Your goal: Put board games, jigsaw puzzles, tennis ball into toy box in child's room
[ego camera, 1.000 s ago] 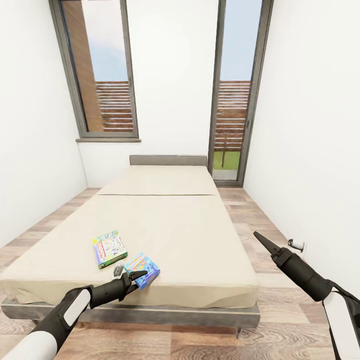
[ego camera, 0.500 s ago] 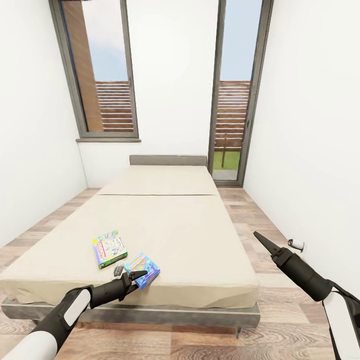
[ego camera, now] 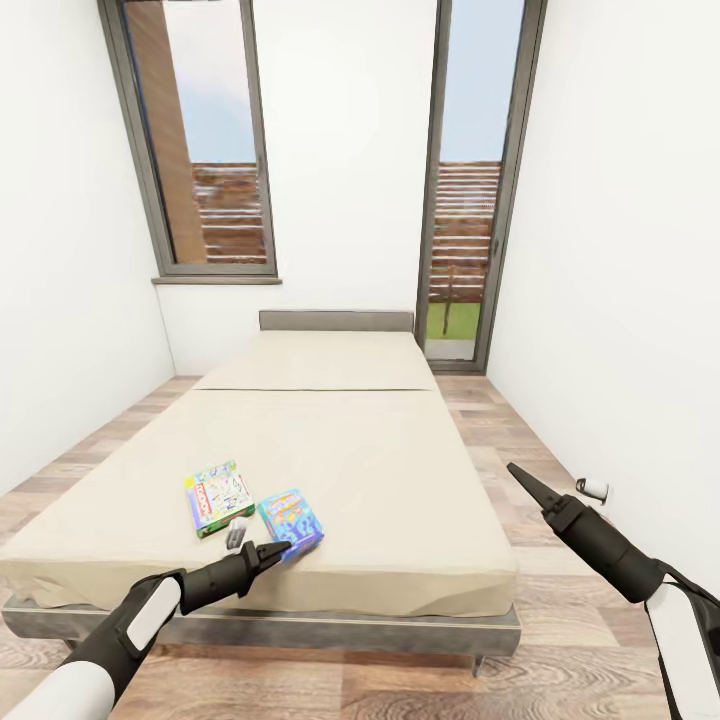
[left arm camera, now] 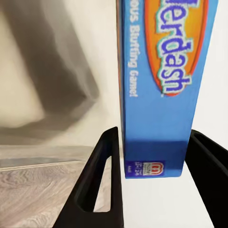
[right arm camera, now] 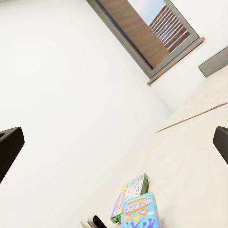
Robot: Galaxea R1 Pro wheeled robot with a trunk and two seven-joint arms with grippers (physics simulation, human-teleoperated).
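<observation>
Glossy cardboard board game [ego camera: 291,521]; matt cloth bed [ego camera: 380,470]; wood floor [ego camera: 520,440].

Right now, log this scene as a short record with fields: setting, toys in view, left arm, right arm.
setting: bedroom, beige bed on a wood floor, two tall windows behind
toys in view: green board game and blue board game, the green one lying on the bed near its foot, the blue one held just above the bed
left arm: left gripper closed on the blue board game's edge, holding it
right arm: right gripper raised over the floor beside the bed, holding nothing
</observation>
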